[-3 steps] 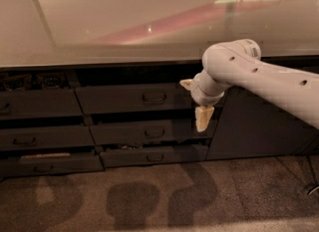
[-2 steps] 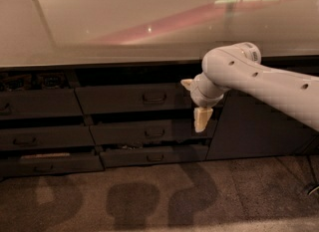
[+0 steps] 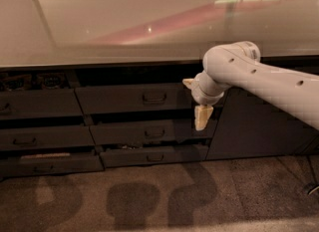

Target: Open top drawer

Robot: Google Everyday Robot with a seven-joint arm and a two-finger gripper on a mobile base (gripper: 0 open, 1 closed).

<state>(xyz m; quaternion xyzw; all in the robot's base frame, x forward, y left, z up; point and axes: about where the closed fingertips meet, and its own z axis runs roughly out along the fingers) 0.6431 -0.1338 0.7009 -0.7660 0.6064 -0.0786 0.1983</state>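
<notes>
The top drawer is the wide dark front just under the counter, with a small bail handle at its middle. A dark gap runs above the front. My gripper hangs on the white arm in front of the drawer's right end, to the right of the handle and not touching it. It is open with nothing in it. One beige finger points left near the drawer's top edge. The other finger points down over the second drawer.
A third, slimmer drawer sits below. A left column of drawers stands partly pulled out, with items showing above the top one. A plain cabinet door is behind the arm. The glossy counter overhangs, and carpet lies below.
The gripper has edged very slightly left and down. The drawers have not moved.
</notes>
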